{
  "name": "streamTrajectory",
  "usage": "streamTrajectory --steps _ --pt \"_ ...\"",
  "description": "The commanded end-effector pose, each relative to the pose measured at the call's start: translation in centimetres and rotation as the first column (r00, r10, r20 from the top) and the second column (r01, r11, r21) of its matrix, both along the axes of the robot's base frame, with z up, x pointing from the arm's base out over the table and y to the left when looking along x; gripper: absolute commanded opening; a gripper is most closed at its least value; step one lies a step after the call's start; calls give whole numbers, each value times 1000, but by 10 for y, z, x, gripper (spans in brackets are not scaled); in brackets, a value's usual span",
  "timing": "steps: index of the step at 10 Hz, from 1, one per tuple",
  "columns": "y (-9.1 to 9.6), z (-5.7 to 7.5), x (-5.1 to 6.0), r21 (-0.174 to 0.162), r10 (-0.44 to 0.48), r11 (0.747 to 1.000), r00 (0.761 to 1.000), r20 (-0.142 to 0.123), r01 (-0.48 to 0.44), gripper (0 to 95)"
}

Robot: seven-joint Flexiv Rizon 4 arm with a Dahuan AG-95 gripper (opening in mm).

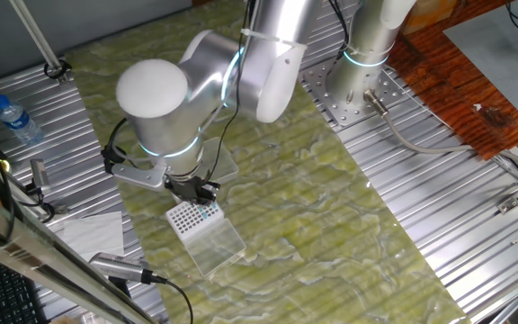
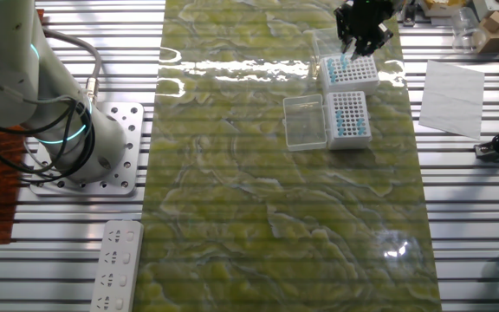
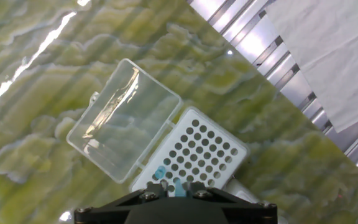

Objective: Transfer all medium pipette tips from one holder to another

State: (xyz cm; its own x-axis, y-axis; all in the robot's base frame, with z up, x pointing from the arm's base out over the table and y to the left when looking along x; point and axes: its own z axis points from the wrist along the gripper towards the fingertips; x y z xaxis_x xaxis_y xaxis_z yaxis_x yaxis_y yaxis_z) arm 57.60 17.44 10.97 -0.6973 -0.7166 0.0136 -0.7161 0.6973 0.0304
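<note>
**Operator:** Hovering my end effector (image 2: 359, 36) right over the far holder (image 2: 351, 74), at the corner where a few blue tops show. The fingers are nearly shut, but I cannot tell whether they are clamped on a tip; the hand view shows only the black body of the end effector at the bottom edge, and both fixed views are too small.

**Observer:** Where do the medium pipette tips (image 2: 345, 124) sit, taking that far holder as the mark?

**Operator:** Some stand in the near holder (image 2: 347, 119), which is just beside the far holder. They stand in two short groups near opposite sides of its grid. A few more blue tops (image 3: 167, 180) are in the far holder itself, at the edge directly under my end effector. The rest of its holes look empty.

**Observer:** And the clear lids?

**Operator:** One open lid (image 2: 304, 121) is hinged to the near holder. The hand view shows another open lid (image 3: 122, 118) hinged to the far holder.

**Observer:** How will you do this step well?

**Operator:** My judgement: keep the approach straight down, centred on one hole, since the grid is tight and a tilted tip would jam or nudge its neighbours. I would also move slowly, because the holder could slide on the green bench (image 2: 267, 217).
</note>
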Motion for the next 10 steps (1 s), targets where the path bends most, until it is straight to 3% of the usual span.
streamTrajectory --steps 1,4,6,10 --pt "-16 2 1 -10 55 998 998 -2 -55 190" --pt "-62 1 1 2 145 989 989 1 -145 190" --pt "-85 -4 -8 -3 183 983 983 3 -183 190" --pt "-105 -18 -24 -5 260 966 965 21 -260 190"
